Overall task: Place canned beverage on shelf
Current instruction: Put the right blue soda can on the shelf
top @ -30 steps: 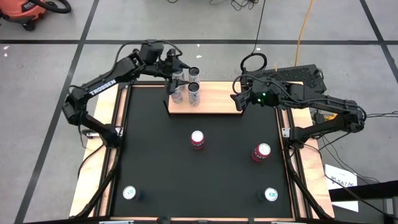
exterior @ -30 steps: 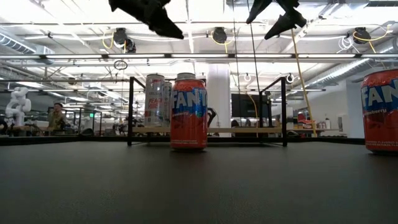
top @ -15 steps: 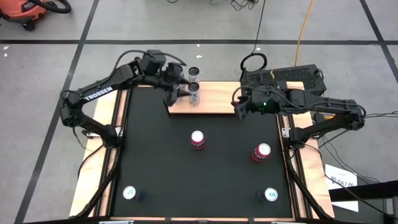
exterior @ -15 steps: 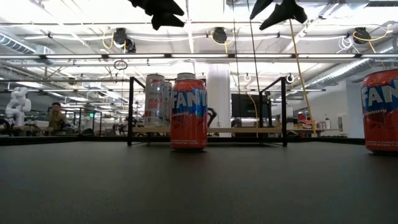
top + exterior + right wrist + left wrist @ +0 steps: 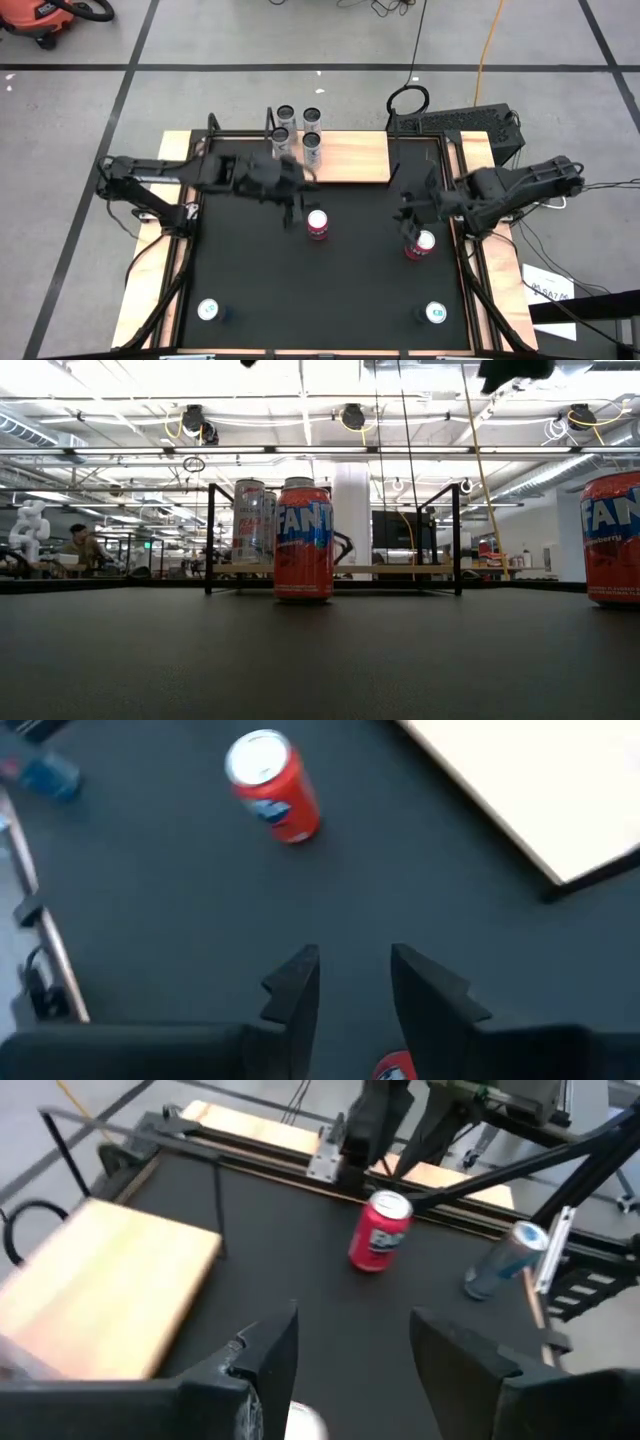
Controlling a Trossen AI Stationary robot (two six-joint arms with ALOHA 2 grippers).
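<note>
Both arms have left the shelf (image 5: 330, 158) at the table's far edge – left gripper (image 5: 297, 205) and right gripper (image 5: 410, 218), fingers parted and empty, now hover by the two red cans (image 5: 318, 224) mid-table – the next pickups.

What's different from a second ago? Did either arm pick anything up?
Both arms swung from the shelf toward the red cans. The left gripper now hovers beside the centre can, the right gripper beside the right can. Neither holds anything. All cans stayed put.
</note>
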